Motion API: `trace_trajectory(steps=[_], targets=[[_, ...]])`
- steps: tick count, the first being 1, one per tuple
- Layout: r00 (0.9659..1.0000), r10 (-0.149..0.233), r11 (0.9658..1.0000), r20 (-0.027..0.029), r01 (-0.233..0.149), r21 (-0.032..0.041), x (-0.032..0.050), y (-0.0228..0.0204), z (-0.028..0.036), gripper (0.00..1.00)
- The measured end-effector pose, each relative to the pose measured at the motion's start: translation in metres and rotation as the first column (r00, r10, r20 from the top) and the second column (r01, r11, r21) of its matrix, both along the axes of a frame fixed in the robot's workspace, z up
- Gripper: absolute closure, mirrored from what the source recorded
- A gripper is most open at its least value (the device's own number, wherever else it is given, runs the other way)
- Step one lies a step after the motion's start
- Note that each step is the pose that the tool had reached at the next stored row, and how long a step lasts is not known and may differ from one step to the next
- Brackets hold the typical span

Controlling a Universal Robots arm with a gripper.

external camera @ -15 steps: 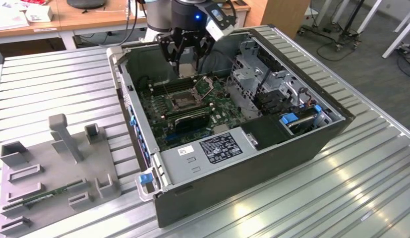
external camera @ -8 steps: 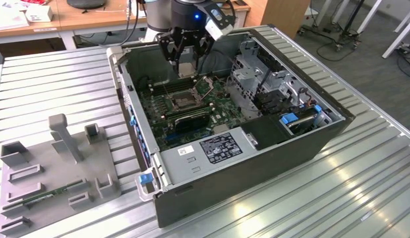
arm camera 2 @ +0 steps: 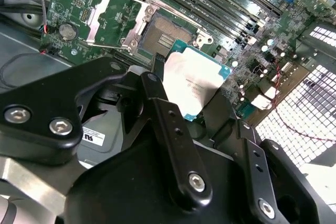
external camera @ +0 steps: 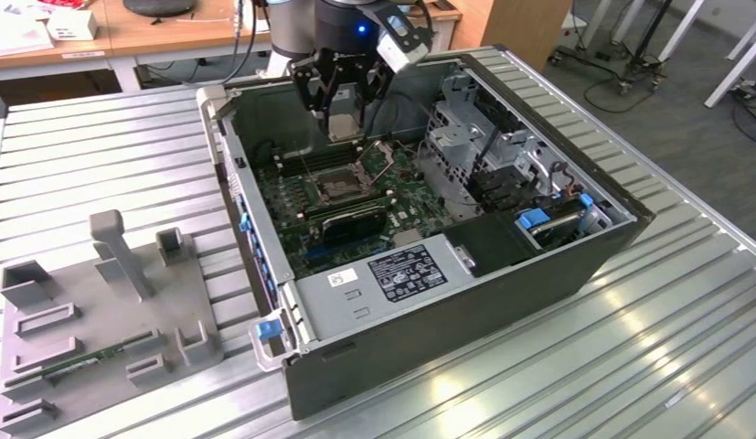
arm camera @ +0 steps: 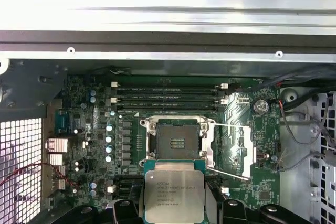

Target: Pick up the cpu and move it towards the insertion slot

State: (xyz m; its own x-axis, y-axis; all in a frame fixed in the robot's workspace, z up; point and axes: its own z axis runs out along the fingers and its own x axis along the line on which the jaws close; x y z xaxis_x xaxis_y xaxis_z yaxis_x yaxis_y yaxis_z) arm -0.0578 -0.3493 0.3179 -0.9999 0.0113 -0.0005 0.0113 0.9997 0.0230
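Observation:
My gripper (external camera: 342, 117) hangs inside the open computer case and is shut on the cpu (external camera: 344, 126), a small square chip with a pale silvery top. In both wrist views the cpu (arm camera 2: 193, 81) (arm camera: 172, 193) sits between the black fingers (arm camera 2: 157, 65), held by its edges. The insertion slot (external camera: 333, 188) is the dark square socket with a shiny frame at the middle of the green motherboard (external camera: 409, 215). The held chip hovers above the board, just beside the insertion slot (arm camera: 177, 141) (arm camera 2: 164, 36), overlapping one edge of it and not seated.
The socket's metal retention frame (arm camera: 237, 149) is swung open beside it. Long black memory slots (arm camera: 168, 98) run along its other side. A drive cage (external camera: 475, 137) and power supply (external camera: 396, 273) crowd the case. A grey tray (external camera: 73, 274) with a green memory stick (external camera: 91, 358) lies at the exterior view's left.

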Motion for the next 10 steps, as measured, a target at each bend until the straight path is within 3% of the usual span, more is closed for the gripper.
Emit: trace_trajectory(steps=[10], targets=[[1.0000, 0.000, 1.0000, 0.0001, 0.000, 0.0001, 0.0000, 0.0009, 0.0011, 0.45]])
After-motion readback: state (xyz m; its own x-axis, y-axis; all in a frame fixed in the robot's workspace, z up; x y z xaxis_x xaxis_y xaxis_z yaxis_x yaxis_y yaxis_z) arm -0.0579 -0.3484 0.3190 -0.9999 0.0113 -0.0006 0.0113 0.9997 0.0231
